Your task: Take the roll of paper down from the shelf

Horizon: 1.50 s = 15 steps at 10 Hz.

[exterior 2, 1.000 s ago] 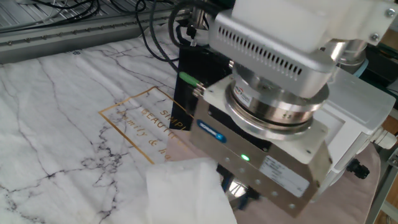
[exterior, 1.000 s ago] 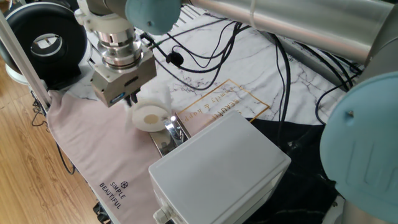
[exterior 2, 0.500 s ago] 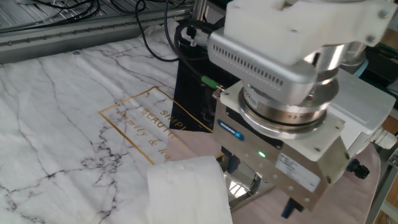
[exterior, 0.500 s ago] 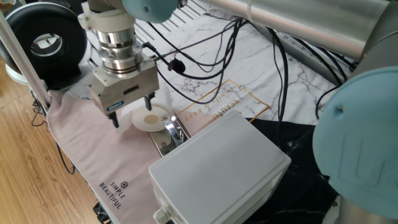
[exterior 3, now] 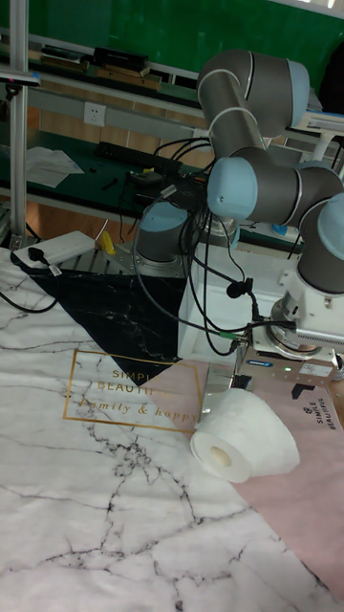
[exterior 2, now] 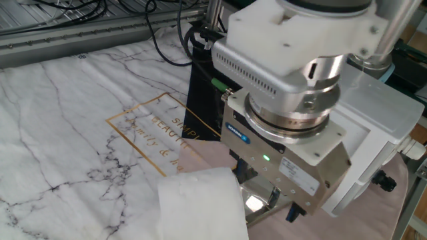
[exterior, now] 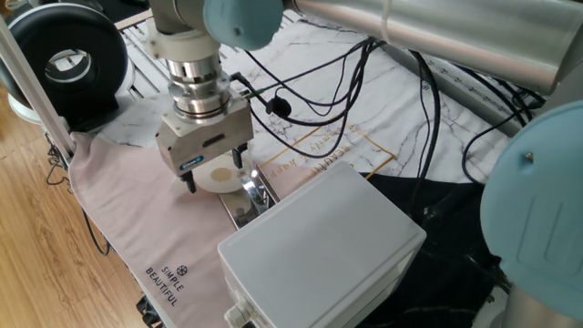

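we see the end effector (exterior: pixel 215 178), fingers spread wide and empty, shifted across above the roll of paper (exterior 3: pixel 244 436), which lies beside the shelf (exterior: pixel 252 193), seemingly already down.

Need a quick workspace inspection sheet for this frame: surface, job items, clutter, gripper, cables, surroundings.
Surface: marble-print cloth, pink cloth beside it.
Job items: roll of paper lying on its side; chrome shelf against the grey box.
Clutter: power strip with a plug on the cloth.
Gripper: gripper low over the roll, jaws apart, holding nothing.
Cables: black cables across the marble cloth.
Surroundings: wood floor, black round device.
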Each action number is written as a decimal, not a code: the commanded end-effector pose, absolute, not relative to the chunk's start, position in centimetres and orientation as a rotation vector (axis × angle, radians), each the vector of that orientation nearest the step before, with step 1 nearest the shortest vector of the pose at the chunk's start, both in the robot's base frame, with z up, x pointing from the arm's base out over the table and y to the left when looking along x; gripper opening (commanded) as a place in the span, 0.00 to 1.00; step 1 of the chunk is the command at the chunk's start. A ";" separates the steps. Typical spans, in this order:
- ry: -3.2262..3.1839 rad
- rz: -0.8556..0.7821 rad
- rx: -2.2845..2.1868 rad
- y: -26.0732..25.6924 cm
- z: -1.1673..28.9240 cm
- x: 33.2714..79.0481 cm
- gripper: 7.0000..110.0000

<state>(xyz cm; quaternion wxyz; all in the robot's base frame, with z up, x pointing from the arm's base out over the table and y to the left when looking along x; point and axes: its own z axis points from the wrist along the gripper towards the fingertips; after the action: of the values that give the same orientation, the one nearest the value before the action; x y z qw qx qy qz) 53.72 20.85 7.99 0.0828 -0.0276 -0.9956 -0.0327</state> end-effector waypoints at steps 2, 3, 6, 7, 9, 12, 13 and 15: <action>-3.061 -0.012 -0.020 19.6 6.5 56.4 0.79; -3.085 0.120 0.042 17.8 6.7 57.3 0.79; -3.138 0.163 0.139 19.0 10.5 59.7 0.79; -3.151 0.150 0.158 19.7 11.4 60.2 0.79; -3.179 0.205 0.218 19.7 10.8 61.8 0.79; -3.247 0.311 0.364 19.3 10.4 64.8 0.79; -3.259 0.335 0.408 19.8 11.4 65.4 0.79; -3.312 0.395 0.600 20.3 13.6 67.5 0.79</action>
<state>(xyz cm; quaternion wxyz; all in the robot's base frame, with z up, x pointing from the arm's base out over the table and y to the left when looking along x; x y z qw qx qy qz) 65.21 19.70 11.50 -0.0820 0.1294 -0.9832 0.0993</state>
